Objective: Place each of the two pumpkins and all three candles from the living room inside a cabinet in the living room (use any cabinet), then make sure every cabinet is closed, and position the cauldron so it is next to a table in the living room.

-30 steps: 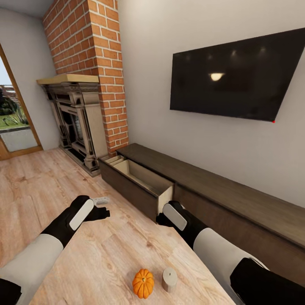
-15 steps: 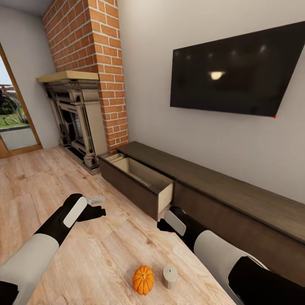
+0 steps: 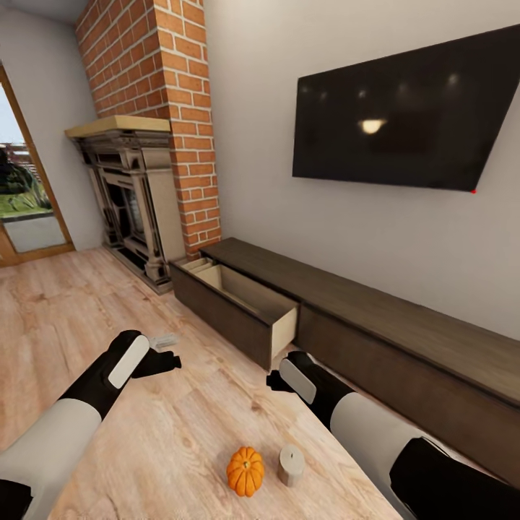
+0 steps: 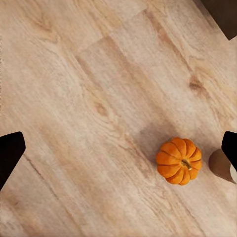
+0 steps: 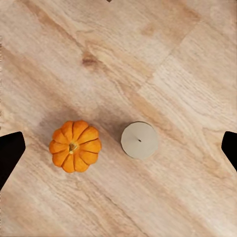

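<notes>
The left gripper (image 3: 167, 361) hangs over the wooden floor (image 3: 65, 318) with its jaws spread wide and nothing between them; the right gripper (image 3: 274, 380) is likewise wide apart and empty, near the drawer's corner; a pumpkin (image 3: 245, 470) and a candle (image 3: 291, 464) stand just beside each other on the floor, near the cabinet (image 3: 375, 339); the cabinet's drawer (image 3: 235, 310) is pulled out beside the fireplace (image 3: 130, 202).

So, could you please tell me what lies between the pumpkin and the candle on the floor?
Only bare wooden floor, seen clearly in the right wrist view between pumpkin and candle.
</notes>
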